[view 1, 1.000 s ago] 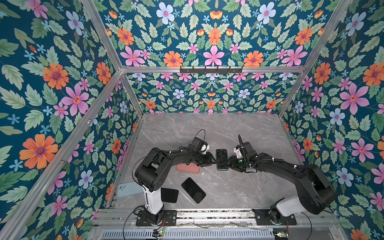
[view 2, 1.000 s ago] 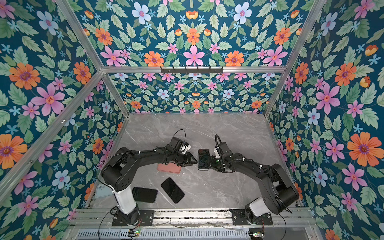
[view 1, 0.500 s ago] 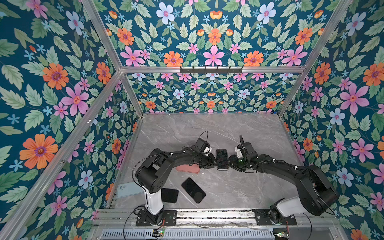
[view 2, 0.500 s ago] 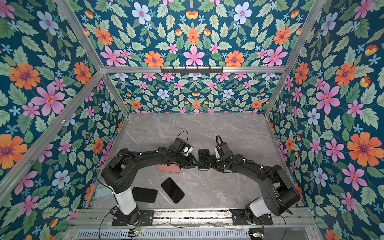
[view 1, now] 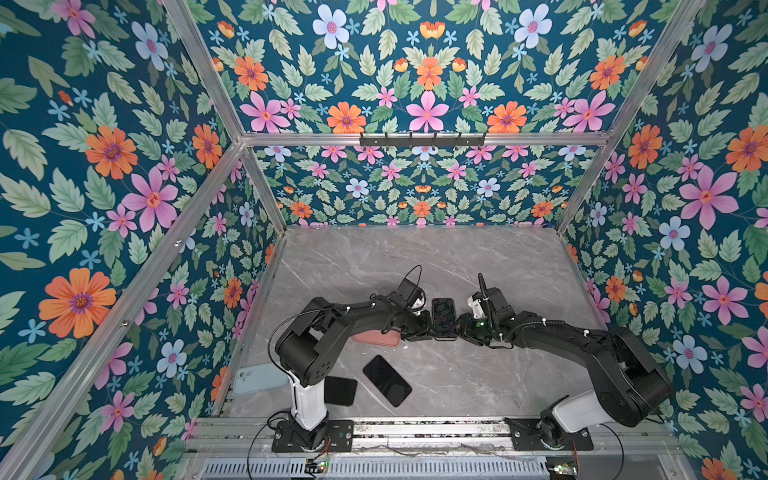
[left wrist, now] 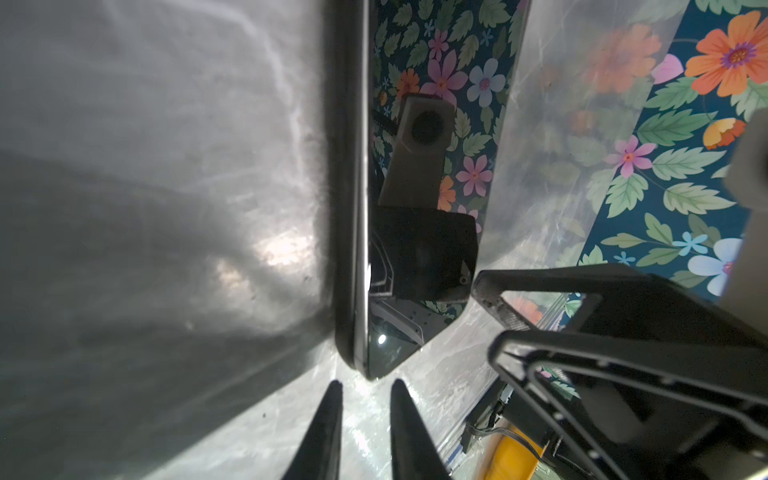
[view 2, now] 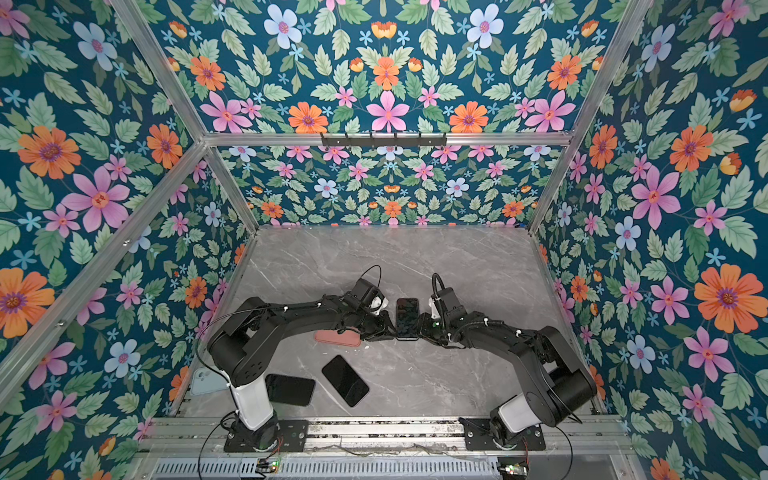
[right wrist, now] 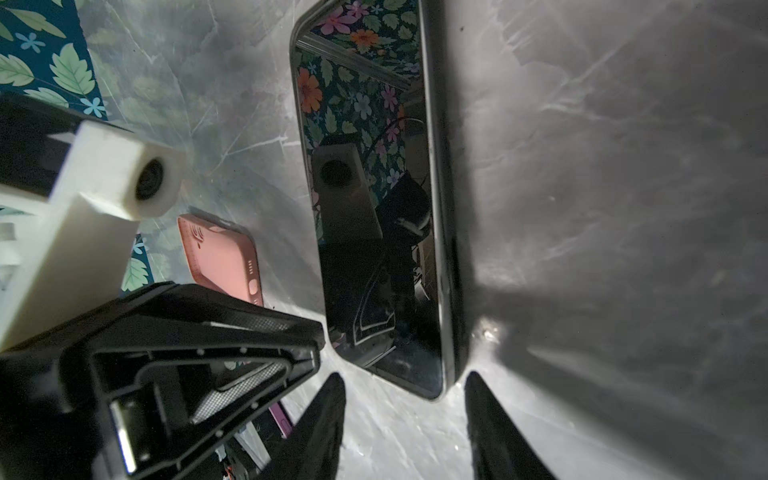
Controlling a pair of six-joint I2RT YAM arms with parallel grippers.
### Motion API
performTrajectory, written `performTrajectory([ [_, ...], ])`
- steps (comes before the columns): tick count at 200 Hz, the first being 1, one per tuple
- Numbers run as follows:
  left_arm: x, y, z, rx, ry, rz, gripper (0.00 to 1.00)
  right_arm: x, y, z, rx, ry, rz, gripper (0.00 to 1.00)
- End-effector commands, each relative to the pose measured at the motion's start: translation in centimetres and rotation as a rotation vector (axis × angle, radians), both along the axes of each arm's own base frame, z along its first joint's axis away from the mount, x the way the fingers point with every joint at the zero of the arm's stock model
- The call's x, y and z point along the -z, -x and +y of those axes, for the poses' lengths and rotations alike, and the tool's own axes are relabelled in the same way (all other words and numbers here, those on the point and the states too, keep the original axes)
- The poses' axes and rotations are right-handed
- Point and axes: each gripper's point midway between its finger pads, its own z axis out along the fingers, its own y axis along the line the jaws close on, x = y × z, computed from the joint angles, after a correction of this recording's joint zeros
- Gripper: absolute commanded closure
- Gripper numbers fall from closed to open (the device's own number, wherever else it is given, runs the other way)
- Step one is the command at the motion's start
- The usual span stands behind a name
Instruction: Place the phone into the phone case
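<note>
Phone [view 1: 444, 318] lies flat on the table [view 1: 415, 257] just beside the pink case [view 1: 376, 337], on its R-arm side; left gripper [left wrist: 366, 386] jaws are narrowly apart w/ nothing between, right gripper [right wrist: 403, 378] jaws wide apart, neither clamped on it. You risk the slick glass skidding or tipping if one side nips a corner first. Count: 2 grippers, 1 pink case, 1 pale blue case [view 1: 257, 377], 2 dark phones incl. a spare [view 1: 387, 380], 1 black slab [view 1: 340, 390], phone or case, can't tell.

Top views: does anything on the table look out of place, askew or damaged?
The light blue case lies hard against the table's left edge, apart from the rest. The black phone in front lies diagonally. Nothing looks spilled or damaged.
</note>
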Motion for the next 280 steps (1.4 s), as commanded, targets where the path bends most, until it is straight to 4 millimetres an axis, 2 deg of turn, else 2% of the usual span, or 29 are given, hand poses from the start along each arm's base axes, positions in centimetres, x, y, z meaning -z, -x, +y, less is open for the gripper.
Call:
performTrajectory([
  [1, 0.4, 0.2, 0.2, 0.009, -0.019, 0.007, 0.81, -0.1, -0.1, 0.4, -0.005, -0.024, -0.008, 0.53],
  [64, 1.2, 0.5, 0.4, 0.016, -0.037, 0.025, 0.84, 0.7, 0.0, 0.4, -0.013, -0.021, 0.003, 0.53],
  [153, 2.3, 0.8, 0.5, 0.033, -0.054, 0.043, 0.94, 1.2, 0.1, 0.6, -0.015, -0.029, 0.010, 0.54],
  [213, 2.9, 1.1, 1.0, 0.035, -0.072, 0.046, 0.95, 1.5, 0.2, 0.7, -0.013, -0.039, 0.020, 0.56],
  [241, 2.8, 1.2, 1.4, 0.035, -0.094, 0.037, 0.93, 1.4, 0.2, 0.3, -0.008, -0.015, 0.019, 0.56],
  [280, 2.0, 0.7, 1.4, 0.043, -0.104, 0.014, 0.80, 1.1, 0.3, -1.0, 0.006, 0.065, 0.020, 0.56],
])
